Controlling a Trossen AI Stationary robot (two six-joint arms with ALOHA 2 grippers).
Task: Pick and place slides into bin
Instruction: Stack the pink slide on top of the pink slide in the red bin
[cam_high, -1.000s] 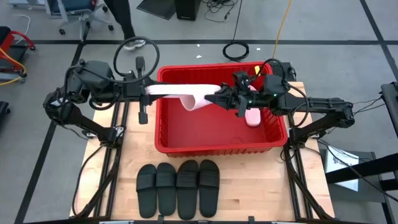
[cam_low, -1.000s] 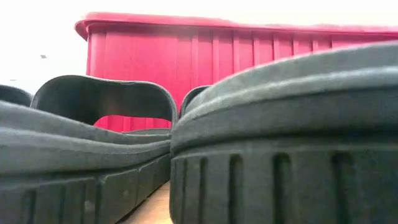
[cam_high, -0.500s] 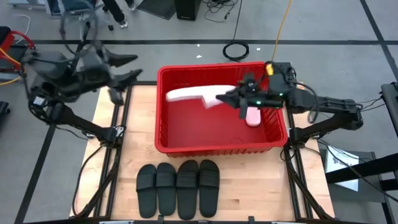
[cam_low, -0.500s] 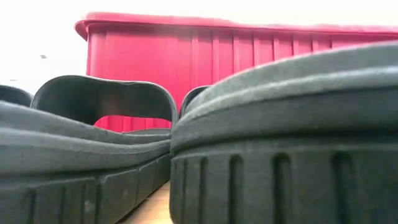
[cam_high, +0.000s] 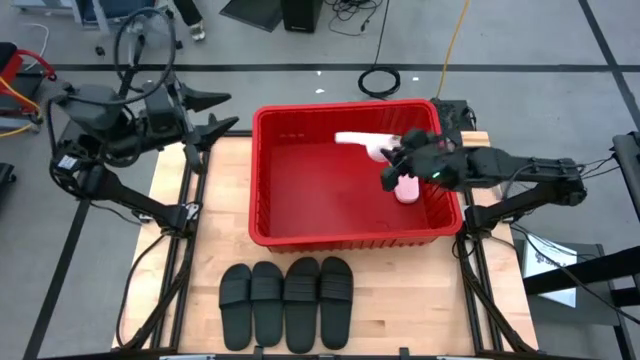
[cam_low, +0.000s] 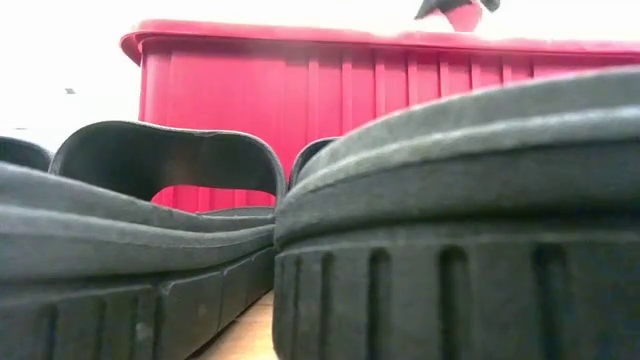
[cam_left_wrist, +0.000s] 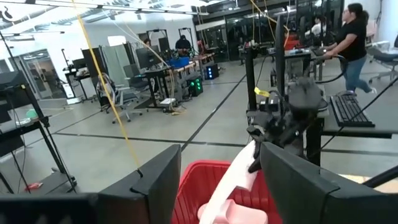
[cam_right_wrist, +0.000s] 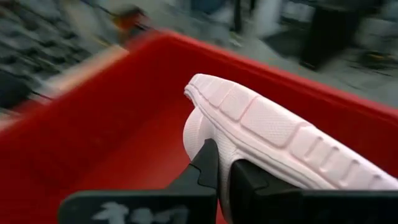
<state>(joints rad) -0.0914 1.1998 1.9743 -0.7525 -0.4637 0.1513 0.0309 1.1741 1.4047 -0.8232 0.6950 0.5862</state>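
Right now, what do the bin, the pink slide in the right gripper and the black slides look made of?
Bin: rigid moulded plastic, red, slight sheen; ribbed walls, thick rim.
Pink slide in the right gripper: likely soft foam or rubber, matte; moulded block tread on its sole.
Black slides: probably the same moulded foam or rubber, matte; grooved sole edges in the low view.

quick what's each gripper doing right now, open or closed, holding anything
Left gripper: open, empty, beside the bin.
Right gripper: shut on a pink slide above the bin.
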